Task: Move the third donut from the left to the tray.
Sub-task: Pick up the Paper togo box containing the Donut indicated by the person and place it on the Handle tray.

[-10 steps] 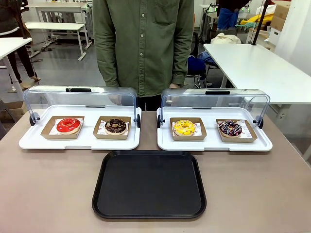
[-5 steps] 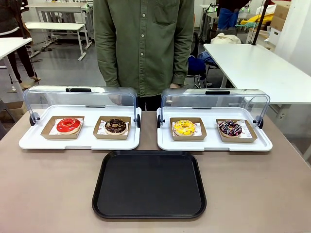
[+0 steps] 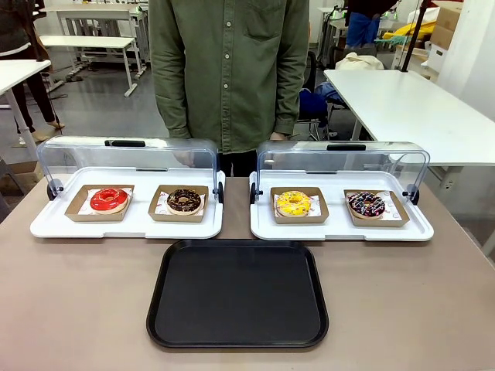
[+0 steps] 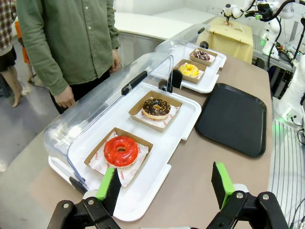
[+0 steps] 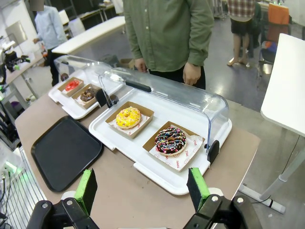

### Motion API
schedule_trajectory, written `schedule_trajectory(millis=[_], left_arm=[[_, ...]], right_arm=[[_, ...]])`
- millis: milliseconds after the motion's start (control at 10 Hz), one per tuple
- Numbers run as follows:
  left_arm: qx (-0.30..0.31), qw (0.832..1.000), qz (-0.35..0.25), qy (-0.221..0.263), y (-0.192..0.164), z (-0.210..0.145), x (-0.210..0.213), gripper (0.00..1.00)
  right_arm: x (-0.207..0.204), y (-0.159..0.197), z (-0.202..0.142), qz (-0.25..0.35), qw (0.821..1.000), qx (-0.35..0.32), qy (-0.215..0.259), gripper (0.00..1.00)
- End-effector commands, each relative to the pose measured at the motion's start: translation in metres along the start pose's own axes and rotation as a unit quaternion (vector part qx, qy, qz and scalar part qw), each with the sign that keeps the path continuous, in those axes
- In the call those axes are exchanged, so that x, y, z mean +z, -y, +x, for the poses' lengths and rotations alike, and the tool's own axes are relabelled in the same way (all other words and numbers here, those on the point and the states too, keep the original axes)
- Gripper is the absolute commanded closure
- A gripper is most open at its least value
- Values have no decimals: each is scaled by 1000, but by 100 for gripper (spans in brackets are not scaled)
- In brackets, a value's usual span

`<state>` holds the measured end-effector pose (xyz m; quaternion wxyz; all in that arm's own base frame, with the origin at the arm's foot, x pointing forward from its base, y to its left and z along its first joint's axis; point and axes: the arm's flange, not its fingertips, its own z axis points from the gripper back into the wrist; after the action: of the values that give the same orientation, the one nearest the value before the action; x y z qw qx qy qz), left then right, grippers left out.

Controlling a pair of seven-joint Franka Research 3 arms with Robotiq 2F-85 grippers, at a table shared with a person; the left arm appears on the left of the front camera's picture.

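The yellow-iced third donut (image 3: 293,203) lies in its brown cardboard holder at the left of the right-hand white tray (image 3: 340,229); it appears too in the right wrist view (image 5: 128,117) and far off in the left wrist view (image 4: 189,70). The black tray (image 3: 237,294) sits bare in front of both white trays, seen as well in the wrist views (image 4: 233,118) (image 5: 64,150). My left gripper (image 4: 166,187) hangs open above the table's left end, near the red donut (image 4: 120,150). My right gripper (image 5: 142,189) hangs open above the right end, apart from everything.
A person in a green shirt (image 3: 228,69) stands at the far side, hands down behind the raised clear lids (image 3: 128,158). The left white tray (image 3: 128,224) holds the red donut (image 3: 109,199) and a chocolate donut (image 3: 184,201). A sprinkled dark donut (image 3: 366,204) lies right of the yellow one.
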<state>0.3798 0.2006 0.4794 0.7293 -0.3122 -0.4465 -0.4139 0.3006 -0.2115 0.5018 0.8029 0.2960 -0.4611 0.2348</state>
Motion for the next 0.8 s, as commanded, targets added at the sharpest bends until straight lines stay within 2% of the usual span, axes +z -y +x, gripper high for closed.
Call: schedule_trajectory(millis=[0, 700], left_arm=[[-3, 1000, -5, 2, 1, 0, 0, 0], [-3, 1000, -5, 2, 1, 0, 0, 0]], right_arm=[[-1, 2, 3, 2, 1000, 13, 15, 0], [-1, 2, 3, 2, 1000, 13, 15, 0]])
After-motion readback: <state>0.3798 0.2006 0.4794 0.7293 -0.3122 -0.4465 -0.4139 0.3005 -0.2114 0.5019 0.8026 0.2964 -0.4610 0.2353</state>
